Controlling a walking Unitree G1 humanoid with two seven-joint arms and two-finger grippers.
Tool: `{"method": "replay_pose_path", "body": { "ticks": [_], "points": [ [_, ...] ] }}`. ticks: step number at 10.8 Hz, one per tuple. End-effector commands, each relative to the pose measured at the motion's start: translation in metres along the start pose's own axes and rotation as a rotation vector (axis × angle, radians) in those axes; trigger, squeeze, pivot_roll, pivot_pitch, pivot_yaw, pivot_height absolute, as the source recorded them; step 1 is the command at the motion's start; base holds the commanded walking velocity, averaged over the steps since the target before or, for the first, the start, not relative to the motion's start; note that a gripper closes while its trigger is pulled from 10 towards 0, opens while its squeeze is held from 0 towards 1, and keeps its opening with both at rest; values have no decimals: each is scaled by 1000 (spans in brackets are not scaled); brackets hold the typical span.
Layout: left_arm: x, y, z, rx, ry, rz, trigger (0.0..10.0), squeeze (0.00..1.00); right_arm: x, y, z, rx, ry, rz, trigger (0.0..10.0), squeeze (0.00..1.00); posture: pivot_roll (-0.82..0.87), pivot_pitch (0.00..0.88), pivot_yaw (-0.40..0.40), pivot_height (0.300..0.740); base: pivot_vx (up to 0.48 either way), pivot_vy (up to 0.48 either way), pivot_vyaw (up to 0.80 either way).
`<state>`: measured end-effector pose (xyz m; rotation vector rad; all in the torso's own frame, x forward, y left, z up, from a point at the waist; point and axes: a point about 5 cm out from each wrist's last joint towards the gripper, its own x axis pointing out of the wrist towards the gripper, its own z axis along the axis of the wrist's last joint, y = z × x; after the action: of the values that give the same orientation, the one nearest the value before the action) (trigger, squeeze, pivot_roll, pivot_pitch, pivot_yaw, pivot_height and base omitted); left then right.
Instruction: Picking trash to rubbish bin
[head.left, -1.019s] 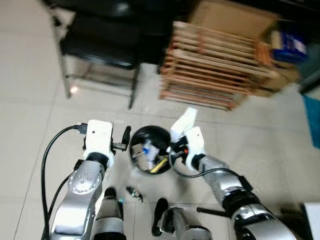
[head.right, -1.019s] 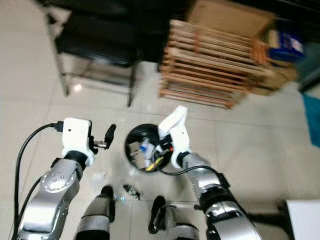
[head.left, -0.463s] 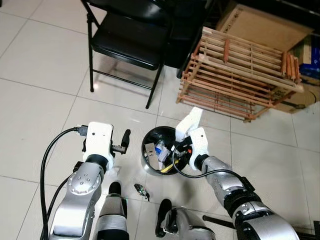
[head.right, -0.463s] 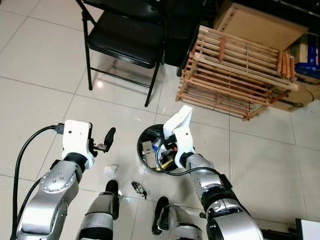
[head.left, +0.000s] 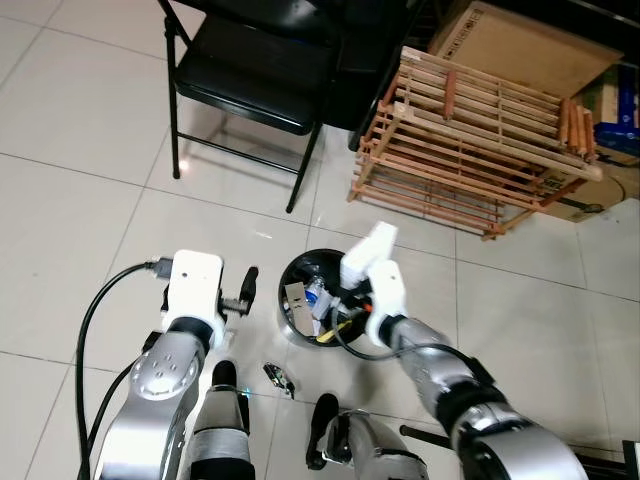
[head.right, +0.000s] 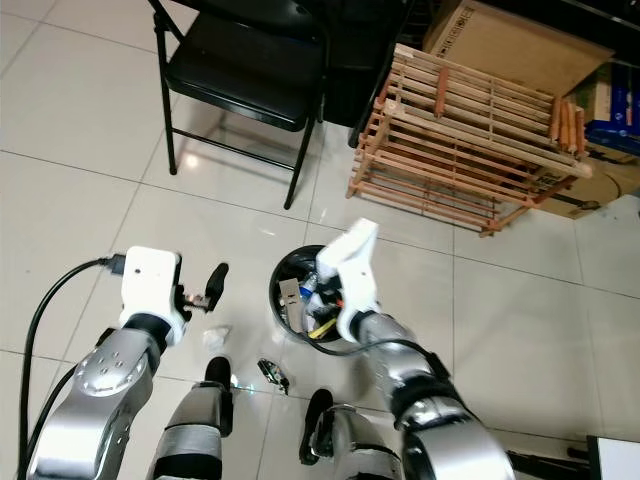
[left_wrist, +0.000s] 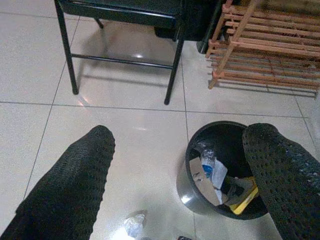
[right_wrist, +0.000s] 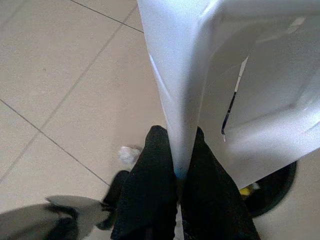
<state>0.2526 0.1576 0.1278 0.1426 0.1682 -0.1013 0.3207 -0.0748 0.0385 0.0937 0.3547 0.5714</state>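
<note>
A black rubbish bin (head.left: 284, 300) stands on the tiled floor between my arms, holding a bottle, cardboard and a yellow item. My right gripper (right_wrist: 175, 150) is shut on the edge of a white foam tray (head.left: 367, 254), which stands tilted over the bin's right rim. My left gripper (head.right: 212, 285) is open and empty, level with the bin's left side and apart from it. A crumpled white paper (head.right: 215, 338) lies on the floor below the left gripper. A small dark piece of trash (head.right: 272, 373) lies in front of the bin.
A black folding chair (head.left: 250, 70) stands behind the bin on the left. A slatted wooden rack (head.left: 470, 150) and a cardboard box (head.left: 520, 40) are behind on the right. My feet (head.left: 320, 445) are just in front of the trash.
The camera view has steadied and shifted since a second ago. My right gripper with the white tray has edged slightly left over the bin. The left gripper has moved slightly.
</note>
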Motion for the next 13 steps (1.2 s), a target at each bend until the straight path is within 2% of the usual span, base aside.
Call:
{"method": "replay_pose_path", "body": {
  "ticks": [1,3,5,8,9,10,11,13],
  "points": [
    [-5,-3,-3,-4,18,-11,10000,0,-3,4,-16,29,65,15,10000,0,528,420,-245,740,0,0,0],
    [-7,-2,-3,-5,21,-1,10000,0,5,29,-18,9,53,90,10000,0,544,429,-245,740,0,0,0],
    [-8,-1,-3,-3,24,0,10000,0,11,31,-2,36,-10,80,10000,0,544,428,-242,740,0,0,0],
    [-8,0,-2,2,23,0,10000,0,15,31,10,32,-48,75,10000,0,555,431,-240,740,0,0,0],
    [-9,0,-3,3,26,1,10000,0,16,31,12,36,-58,78,10000,529,559,432,-241,740,0,0,0],
    [-10,0,-4,3,29,4,10000,0,16,32,15,54,-78,84,10000,675,563,433,-242,740,0,0,0],
    [-10,0,-3,4,29,6,10000,0,17,30,19,74,-104,85,10000,1000,569,435,-241,740,0,0,0],
    [-11,2,-4,8,31,13,10000,0,17,26,26,91,-135,72,10000,1000,574,436,-240,740,0,0,0]
  ]
}}
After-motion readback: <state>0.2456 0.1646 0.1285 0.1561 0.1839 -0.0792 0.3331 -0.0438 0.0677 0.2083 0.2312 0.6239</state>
